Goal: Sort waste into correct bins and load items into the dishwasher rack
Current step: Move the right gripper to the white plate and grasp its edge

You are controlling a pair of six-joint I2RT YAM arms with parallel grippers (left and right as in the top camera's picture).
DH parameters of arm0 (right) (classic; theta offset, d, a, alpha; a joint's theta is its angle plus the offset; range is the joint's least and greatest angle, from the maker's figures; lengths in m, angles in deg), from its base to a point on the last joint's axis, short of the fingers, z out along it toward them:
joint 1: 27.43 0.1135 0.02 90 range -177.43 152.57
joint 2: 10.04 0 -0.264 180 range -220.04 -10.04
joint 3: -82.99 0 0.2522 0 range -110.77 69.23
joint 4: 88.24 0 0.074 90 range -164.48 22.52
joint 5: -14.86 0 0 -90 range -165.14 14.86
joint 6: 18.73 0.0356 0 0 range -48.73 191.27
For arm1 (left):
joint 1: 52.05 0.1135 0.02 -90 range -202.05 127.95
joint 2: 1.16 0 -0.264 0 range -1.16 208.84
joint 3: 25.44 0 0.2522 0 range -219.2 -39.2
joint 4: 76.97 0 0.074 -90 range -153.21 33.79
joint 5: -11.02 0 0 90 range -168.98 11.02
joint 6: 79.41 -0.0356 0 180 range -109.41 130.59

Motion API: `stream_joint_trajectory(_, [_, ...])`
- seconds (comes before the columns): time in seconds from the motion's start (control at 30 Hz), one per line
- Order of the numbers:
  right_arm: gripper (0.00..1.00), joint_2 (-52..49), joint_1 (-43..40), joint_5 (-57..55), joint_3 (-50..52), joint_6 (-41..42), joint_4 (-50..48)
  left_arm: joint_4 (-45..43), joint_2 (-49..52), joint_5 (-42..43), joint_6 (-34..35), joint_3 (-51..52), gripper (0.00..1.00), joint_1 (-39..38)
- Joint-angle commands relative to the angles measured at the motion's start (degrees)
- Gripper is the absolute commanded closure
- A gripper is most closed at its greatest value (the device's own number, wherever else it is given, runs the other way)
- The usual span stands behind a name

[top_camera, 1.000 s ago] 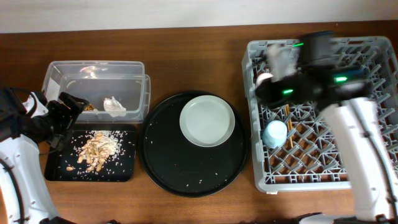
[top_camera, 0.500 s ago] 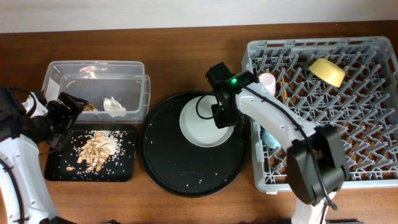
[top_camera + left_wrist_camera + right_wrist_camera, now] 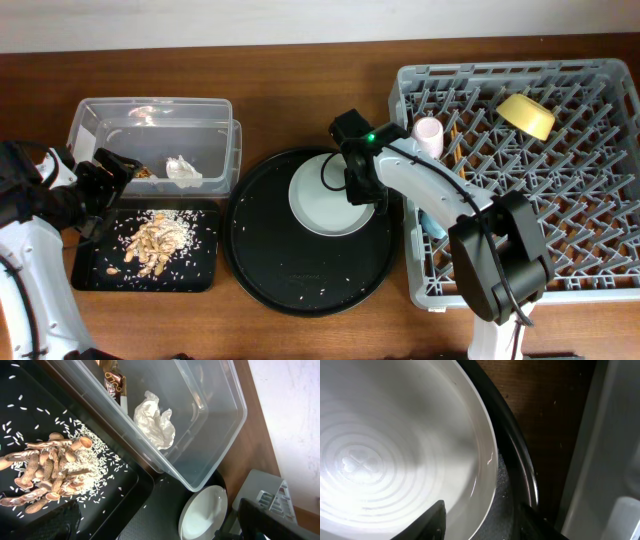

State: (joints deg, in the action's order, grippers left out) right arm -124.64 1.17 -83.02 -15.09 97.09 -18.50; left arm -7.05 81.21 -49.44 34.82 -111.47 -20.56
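ok so the plate point(image 3: 320, 207) is the pale grey-white one sitting flat in the upper right part of the big round black tray point(image 3: 300, 270), and the right gripper point(image 3: 358, 190) is down right at its right-hand edge. On the right wrist cam the fingers point(image 3: 436, 519) are partway apart with the plate's rim running between them, but I can't see either one actually pressing on it, so I'd call it unclamped with nothing in hand. A few loose rice grains are scattered on the round tray too. Just to the right is the dishwasher rack point(image 3: 590, 230), with the pink cup point(image 3: 428, 131) near its upper left corner, the yellow bowl point(image 3: 527, 115) tilted near the top, and the blue cup point(image 3: 433, 224) peeking out from under the right arm by the left wall. Over on the left side, the clear box point(image 3: 90, 115) has the white tissue point(image 3: 155, 422) and the gold-brown wrapper point(image 3: 114, 380) in it, and the shallow black tray point(image 3: 205, 272) right in front of it holds the pile of scraps and rice point(image 3: 158, 240). The left gripper point(image 3: 110, 185) hangs at the left end of those two bins, jaws spread wide and holding nothing.
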Motion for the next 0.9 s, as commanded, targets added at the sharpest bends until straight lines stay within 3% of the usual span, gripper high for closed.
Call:
stream_joint_trajectory(0.0, [0.55, -0.63, 0.22, 0.81, 0.55, 4.00, 0.44, -0.09, -0.66, -0.04, 0.09, 0.00, 0.01, 0.09])
stream_joint_trajectory(0.47, [0.59, -0.63, 0.26, 5.38, 4.52, 6.12, -4.79, -0.09, -0.63, -0.04, 0.09, 0.00, 0.01, 0.09])
stream_joint_trajectory(0.7, [0.59, -0.61, 0.26, 23.10, 4.50, -9.97, -3.28, -0.07, -0.63, -0.04, 0.09, 0.00, 0.01, 0.09])
stream_joint_trajectory(0.87, [0.58, -0.61, -1.38, 20.83, 4.48, -13.55, -1.25, -0.09, -0.66, -0.04, 0.09, 0.00, 0.01, 0.09])
